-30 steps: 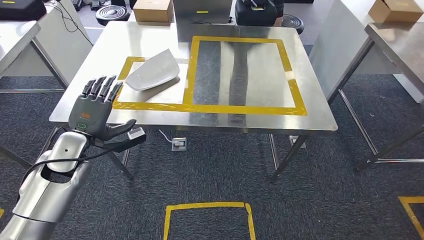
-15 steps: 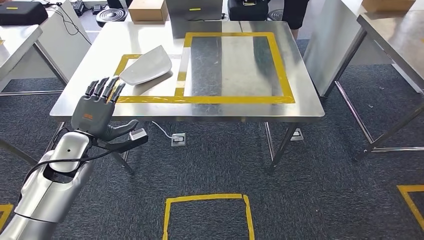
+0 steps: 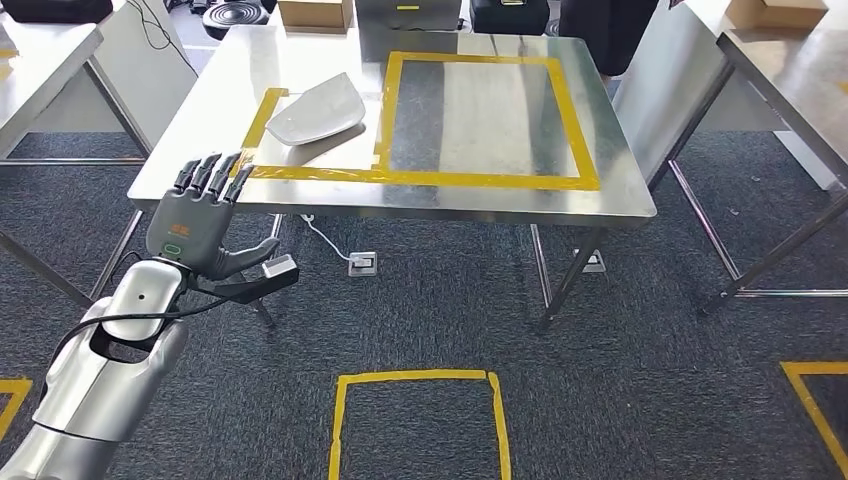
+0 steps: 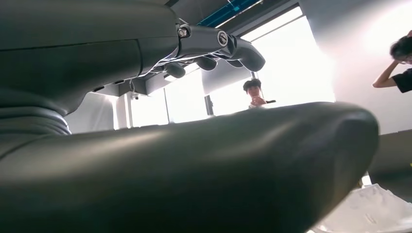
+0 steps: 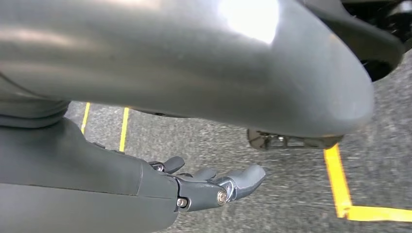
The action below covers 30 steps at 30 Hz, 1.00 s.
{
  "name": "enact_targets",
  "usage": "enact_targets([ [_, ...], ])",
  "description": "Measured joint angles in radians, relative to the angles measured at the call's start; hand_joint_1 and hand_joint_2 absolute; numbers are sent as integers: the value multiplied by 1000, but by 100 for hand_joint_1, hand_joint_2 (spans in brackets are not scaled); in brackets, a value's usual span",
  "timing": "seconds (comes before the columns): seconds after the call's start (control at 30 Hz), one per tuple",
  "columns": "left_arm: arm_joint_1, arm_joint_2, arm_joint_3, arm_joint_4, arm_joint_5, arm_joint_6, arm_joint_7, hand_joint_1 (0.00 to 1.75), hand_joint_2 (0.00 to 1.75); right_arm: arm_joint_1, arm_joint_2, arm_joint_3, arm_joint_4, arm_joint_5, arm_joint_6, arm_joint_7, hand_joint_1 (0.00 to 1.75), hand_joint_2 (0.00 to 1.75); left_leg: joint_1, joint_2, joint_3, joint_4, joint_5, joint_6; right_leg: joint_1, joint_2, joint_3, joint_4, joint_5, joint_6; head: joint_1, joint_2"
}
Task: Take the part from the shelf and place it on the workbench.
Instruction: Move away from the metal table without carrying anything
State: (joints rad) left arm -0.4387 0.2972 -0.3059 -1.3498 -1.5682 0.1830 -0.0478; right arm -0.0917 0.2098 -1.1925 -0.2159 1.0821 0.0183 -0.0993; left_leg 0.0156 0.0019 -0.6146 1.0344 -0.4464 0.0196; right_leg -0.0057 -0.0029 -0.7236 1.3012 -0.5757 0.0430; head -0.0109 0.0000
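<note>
The left hand is raised in front of the workbench's near left corner, fingers straight and spread, thumb out to the side, holding nothing. Farther along, the part, a pale curved shell, lies on the workbench inside the smaller yellow tape outline, at the left of the large yellow tape rectangle. On the dark carpet in front of the workbench sits a yellow tape square. In the right wrist view, the right hand hangs over the carpet with its fingers loosely extended and nothing in them.
</note>
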Motion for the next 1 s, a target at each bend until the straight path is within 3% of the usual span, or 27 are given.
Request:
enact_targets([
  [0.1,1,0,3,-5,0,-3,0,0,0,-2,0,0,0,4,0,2,0,0,0,-1,-21,0,21,-10,2,3,149,-191,51,-14,1,0],
  [0.17,1,1,7,-12,0,-7,-2,0,0,-4,0,0,0,5,1,2,0,0,0,-1,-24,-2,35,-22,9,7,202,-272,56,-28,2,0],
  [0.23,2,2,9,-16,0,-12,-4,0,0,-4,0,0,0,5,2,2,0,0,1,-2,-27,-9,50,-37,13,7,196,-283,66,-44,3,0],
  [0.3,3,6,13,-18,0,-15,-5,0,0,-5,0,0,0,5,1,2,0,0,2,-3,-39,3,34,-46,10,3,184,-294,85,-61,3,0],
  [0.37,4,9,16,-19,0,-19,-7,0,0,-5,0,0,0,5,0,1,0,0,3,-4,-69,88,-47,-52,8,-1,165,-300,108,-73,-1,0],
  [0.43,5,11,17,-19,0,-23,-6,0,0,-4,0,0,0,5,0,1,0,0,4,-4,-100,215,-128,-57,10,-2,139,-298,126,-76,-4,0],
  [0.47,7,11,17,-18,0,-25,-6,0,0,-4,0,0,0,5,0,1,0,0,4,-4,-102,255,-140,-59,11,-3,126,-296,135,-76,-4,0],
  [0.5,8,11,17,-18,0,-27,-5,0,0,-4,0,0,0,5,0,1,0,0,4,-4,-88,263,-132,-60,11,-4,113,-294,143,-75,-4,0],
  [0.57,8,11,17,-19,0,-30,-4,0,0,-4,0,0,0,5,0,1,0,0,4,-3,-8,174,-86,-58,11,-5,89,-286,159,-70,-4,0],
  [0.63,6,10,19,-18,0,-33,-6,0,0,-5,0,0,0,4,0,2,0,0,0,-2,80,45,-78,-51,12,-5,72,-278,172,-60,-5,0],
  [0.7,3,9,23,-15,0,-36,-9,0,0,-5,0,0,0,4,0,3,0,0,-4,-3,104,-4,-89,-39,14,-5,66,-276,185,-49,-4,0],
  [0.77,1,7,29,-7,0,-37,-9,0,0,-4,0,0,0,5,0,5,0,0,-3,-2,91,-6,-76,-22,13,-3,62,-276,195,-37,-3,0],
  [0.8,1,5,32,-3,0,-39,-7,0,0,-4,0,0,0,6,0,7,0,0,-2,-1,83,-6,-67,-14,12,-2,54,-266,181,-30,-2,0],
  [0.83,2,4,33,0,0,-41,-6,0,0,-3,0,0,0,7,0,8,0,0,0,0,74,-8,-56,-7,10,0,42,-239,150,-23,0,0],
  [0.93,16,1,45,11,0,-47,-9,0,0,-3,0,0,0,12,0,14,0,0,1,2,33,-7,-23,1,5,1,-12,-61,12,-9,5,0],
  [0.97,24,0,52,16,0,-48,-12,0,0,-3,0,0,0,13,0,16,0,0,1,2,19,-6,-12,1,5,1,-19,-11,-7,-7,5,0],
  [1.0,34,-1,58,22,0,-49,-15,0,0,-3,-1,0,0,13,0,17,0,0,1,2,5,-5,-2,-1,4,1,-9,8,-3,-7,6,0],
])
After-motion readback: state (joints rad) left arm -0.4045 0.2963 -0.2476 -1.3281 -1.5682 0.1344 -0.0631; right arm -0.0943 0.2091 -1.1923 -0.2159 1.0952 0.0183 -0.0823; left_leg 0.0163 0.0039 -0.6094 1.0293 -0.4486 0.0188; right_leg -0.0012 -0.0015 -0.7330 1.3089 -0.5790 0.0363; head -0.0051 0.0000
